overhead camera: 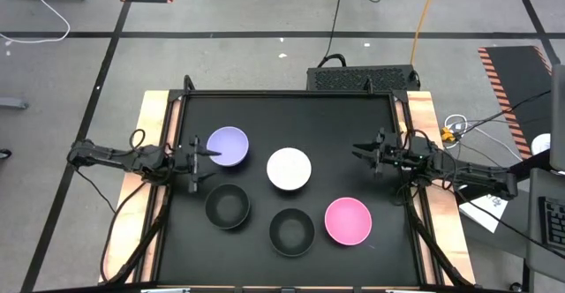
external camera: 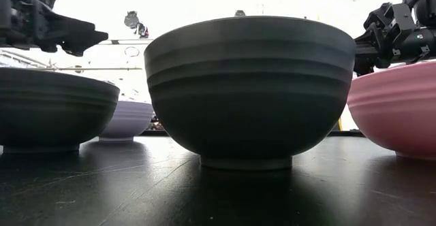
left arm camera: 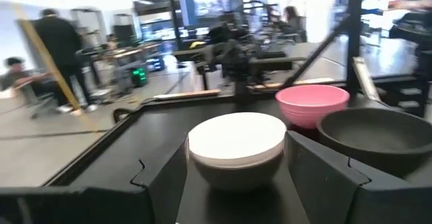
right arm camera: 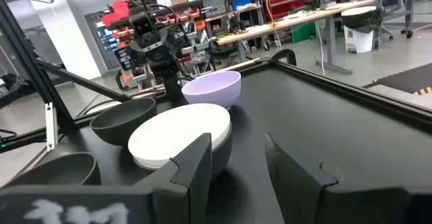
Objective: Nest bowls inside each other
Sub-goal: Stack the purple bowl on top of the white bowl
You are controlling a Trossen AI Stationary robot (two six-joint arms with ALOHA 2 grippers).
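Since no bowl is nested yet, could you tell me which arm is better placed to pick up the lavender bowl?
Probably the left. Its pincer, open, hovers at the lavender bowl's rim, while the right pincer, also open, waits across the table beyond the white bowl.

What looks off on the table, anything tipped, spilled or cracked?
Nothing spilled, tipped or broken. The lavender bowl, pink bowl and two black bowls stand upright and apart. Only quirk: the white bowl sits inside a dark bowl, its rim riding above the dark one, per both wrist views.
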